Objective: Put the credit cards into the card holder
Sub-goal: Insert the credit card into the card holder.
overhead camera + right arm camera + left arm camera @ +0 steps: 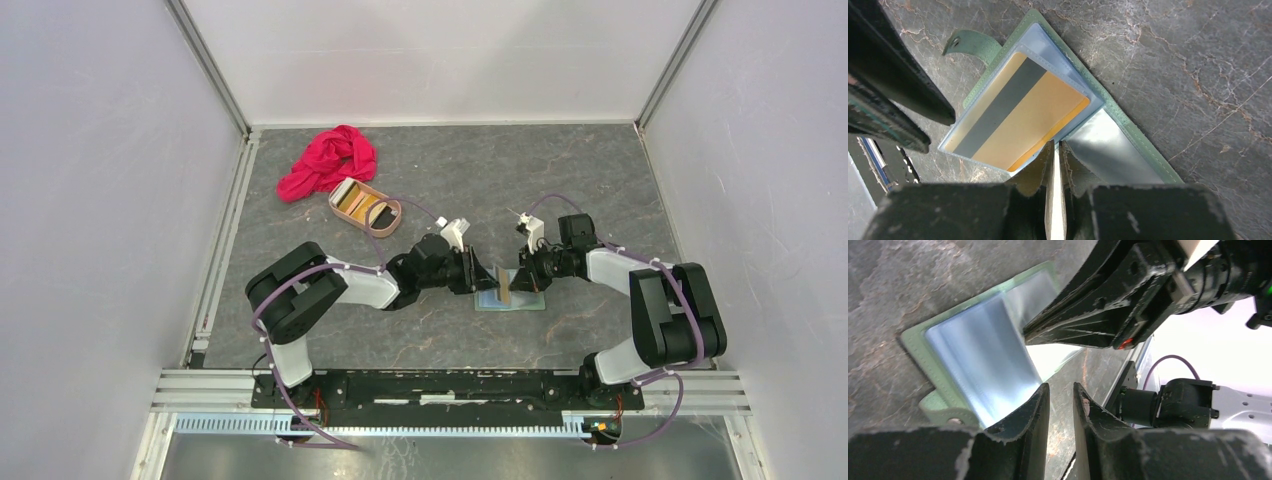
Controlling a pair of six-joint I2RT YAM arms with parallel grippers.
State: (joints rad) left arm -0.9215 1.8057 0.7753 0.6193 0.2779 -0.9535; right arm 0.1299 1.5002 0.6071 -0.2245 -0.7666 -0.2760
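Clamped shut, the right gripper [1054,150] holds no card. Its tips are just at a clear sleeve in the sage-green folding card holder [1113,150]. That holder lies open and flat on the grey marbled bench [600,180], about midway between the left and right edges and nearer the near edge than the far one. The left gripper [1060,390] has its jaws a narrow way apart with nothing between them, tips just beside the holder's snap-tab side.

To seat the next card well, I judge it should stay low and in line with the pocket opening, sliding in along its length rather than being pushed down. The sleeve looks soft and could buckle, or the holder could skate on the smooth stone. The left gripper looks well placed to pin the holder's edge meanwhile. Release should come only once most of the card is in.

Count:
- one card holder
- one orange-gold plastic card with a dark stripe [1038,115], already sleeved
- more cards in the one pinkish-tan oval tray [392,226] toward the far-left corner, too small to number
- one crumpled red cloth [328,160] beside the tray
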